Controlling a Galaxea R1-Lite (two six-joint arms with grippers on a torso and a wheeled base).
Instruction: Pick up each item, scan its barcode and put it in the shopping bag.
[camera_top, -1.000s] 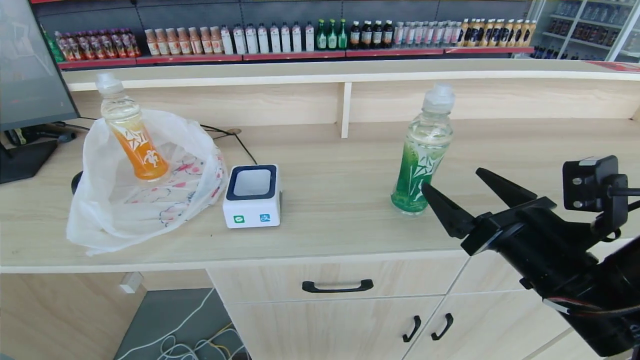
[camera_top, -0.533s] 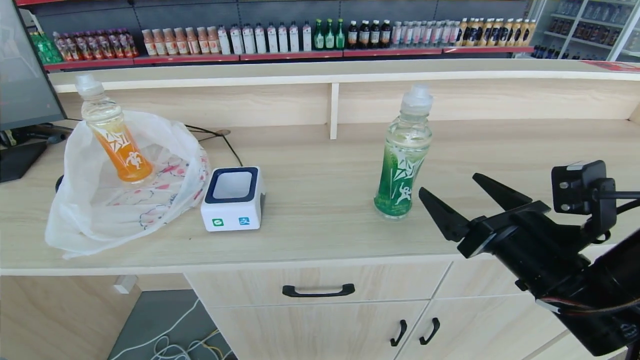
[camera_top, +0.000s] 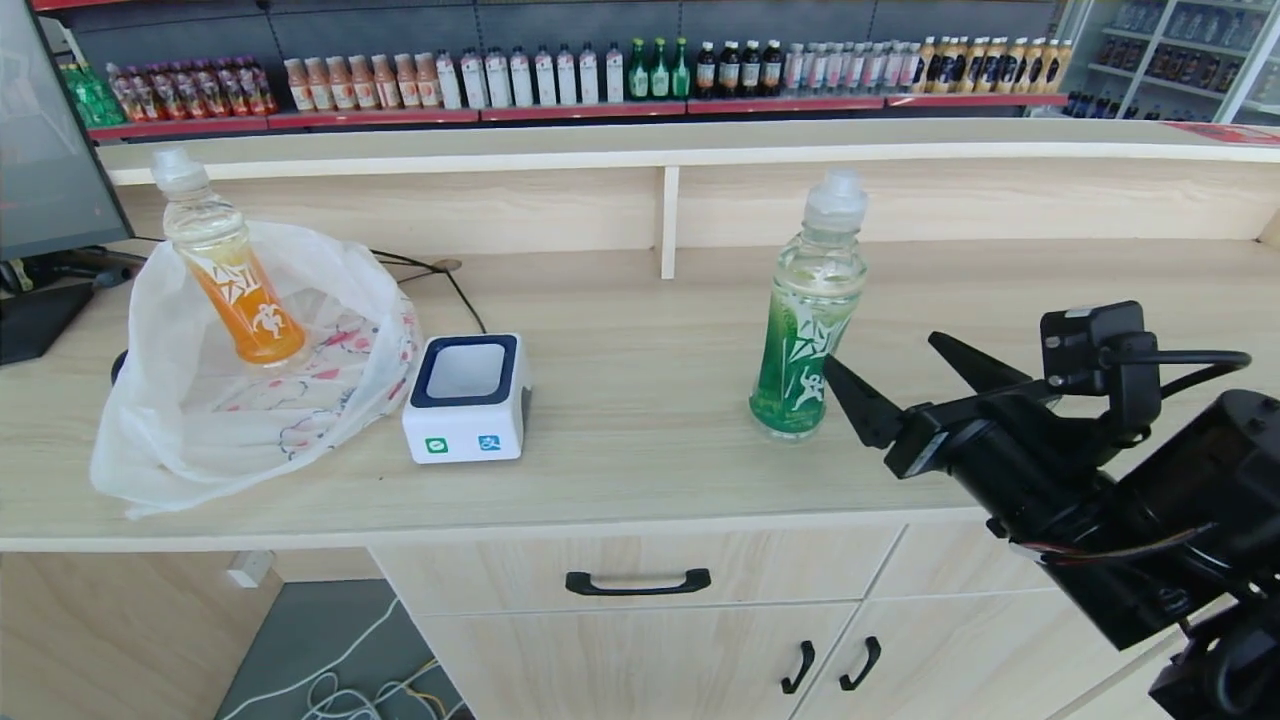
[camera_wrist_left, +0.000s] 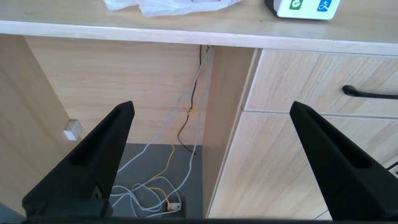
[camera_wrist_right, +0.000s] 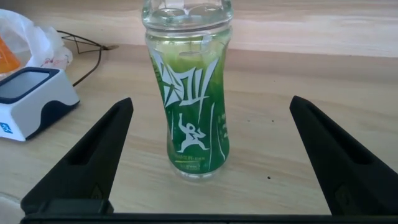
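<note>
Beside green bottle (camera_top: 810, 300) | right pincer (camera_top: 881, 350) moved closer | spread wide

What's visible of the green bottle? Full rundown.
The green bottle looks like clear plastic, with a waisted body, a pale translucent cap and a green wrap printed with white figures. The cap is on. It stands upright on the wooden counter, to the right of the scanner box. The right gripper is open and level with its lower half, aimed at it and not touching.

Matt wood-grain counter (camera_top: 640, 460) — thin translucent plastic bag (camera_top: 160, 440), glossy clear plastic green bottle (camera_top: 808, 330).
</note>
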